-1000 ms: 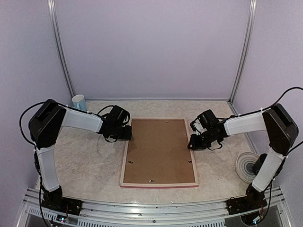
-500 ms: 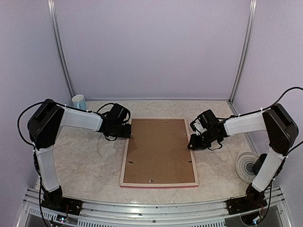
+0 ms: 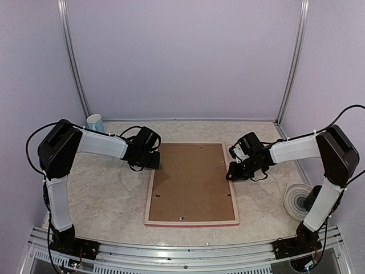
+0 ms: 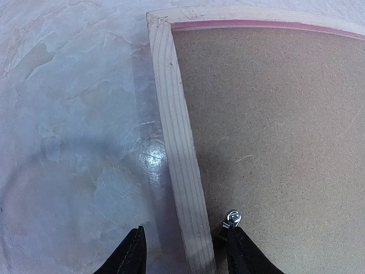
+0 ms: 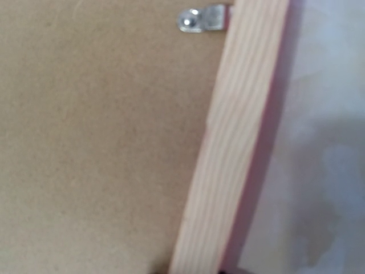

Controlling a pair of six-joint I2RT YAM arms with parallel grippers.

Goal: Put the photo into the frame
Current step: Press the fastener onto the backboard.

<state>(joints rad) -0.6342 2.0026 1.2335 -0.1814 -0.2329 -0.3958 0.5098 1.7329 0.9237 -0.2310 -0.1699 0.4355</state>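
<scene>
The photo cannot be seen; it may lie under the brown backing board (image 3: 193, 182). The frame (image 3: 150, 194) lies face down on the table (image 3: 102, 194). The left gripper (image 4: 185, 254) has slid in a bit, its fingers spread over the left rail, nearly ready to grab. The right gripper (image 3: 231, 173) pinches the right rail.

The left arm (image 3: 97, 145) has swung its elbow slightly toward 3 o'clock. The left claw (image 3: 157, 161), which had drawn back a little toward 9 o'clock, is again at the left rail of the frame (image 3: 149, 197), its jaws slightly narrower.
</scene>
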